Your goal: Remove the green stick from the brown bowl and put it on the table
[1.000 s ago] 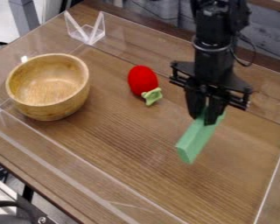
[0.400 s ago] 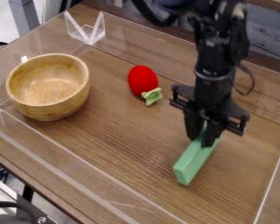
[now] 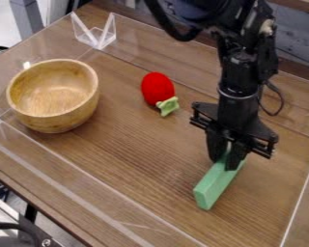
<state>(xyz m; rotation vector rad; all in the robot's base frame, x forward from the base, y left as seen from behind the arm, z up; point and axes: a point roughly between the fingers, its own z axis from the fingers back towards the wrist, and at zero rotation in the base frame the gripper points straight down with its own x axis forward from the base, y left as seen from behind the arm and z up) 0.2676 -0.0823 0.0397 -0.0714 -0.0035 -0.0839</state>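
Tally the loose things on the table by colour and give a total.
Green: 1, the green stick held by the gripper
Red: 1, the strawberry toy
Light brown: 1, the brown bowl
Total: 3

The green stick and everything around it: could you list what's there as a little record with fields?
green stick: tilted, upper end gripped, lower end at the table
tool: points down, shut on the green stick
brown bowl: empty, far left
red strawberry toy: lying between bowl and arm
table: wood grain, clear walls
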